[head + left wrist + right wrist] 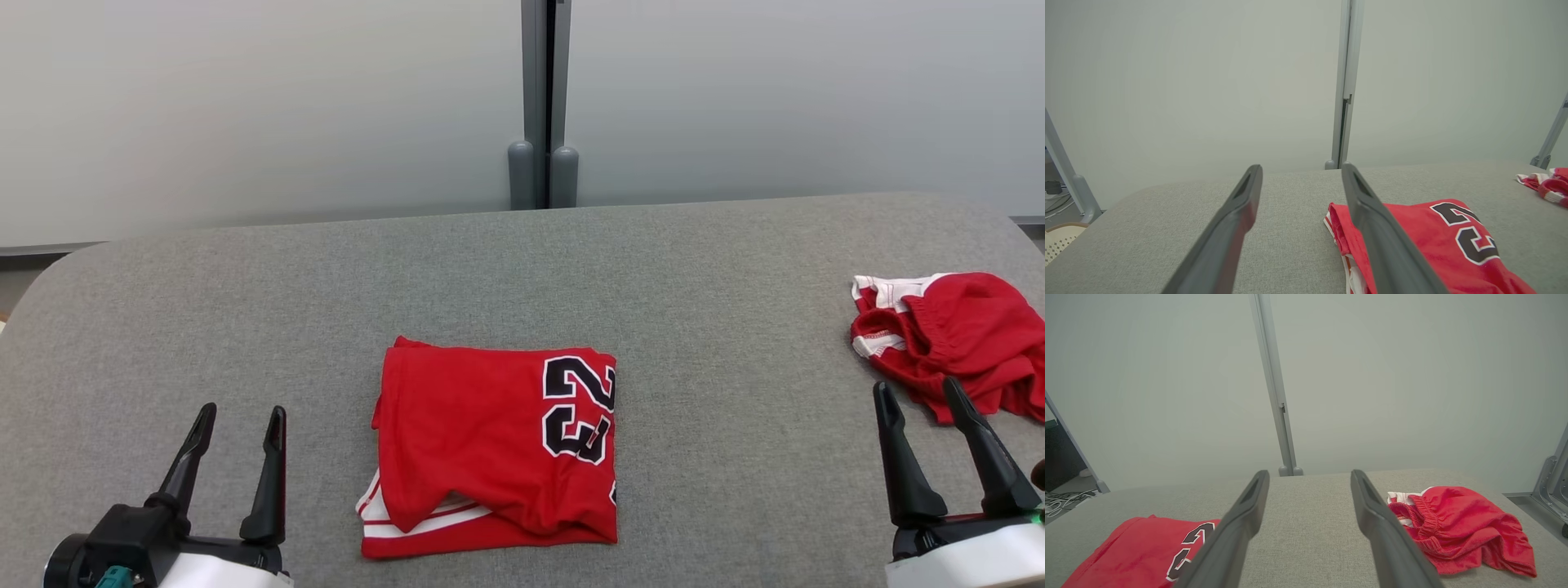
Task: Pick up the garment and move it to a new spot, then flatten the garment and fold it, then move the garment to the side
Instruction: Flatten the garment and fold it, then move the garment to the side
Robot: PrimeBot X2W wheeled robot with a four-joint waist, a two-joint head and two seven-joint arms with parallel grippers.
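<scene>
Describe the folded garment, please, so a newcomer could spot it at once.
On the grey table, look at the middle, near the front edge. A red jersey lies there, folded square. Unlike the crumpled red garment at the right, it shows a black 23.

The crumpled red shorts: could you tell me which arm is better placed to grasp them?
Probably the right: the right gripper stands open beside the crumpled shorts; the left gripper is far off.

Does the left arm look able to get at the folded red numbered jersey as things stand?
Probably yes: the open left gripper rests near the folded red numbered jersey, only bare grey table between them.
</scene>
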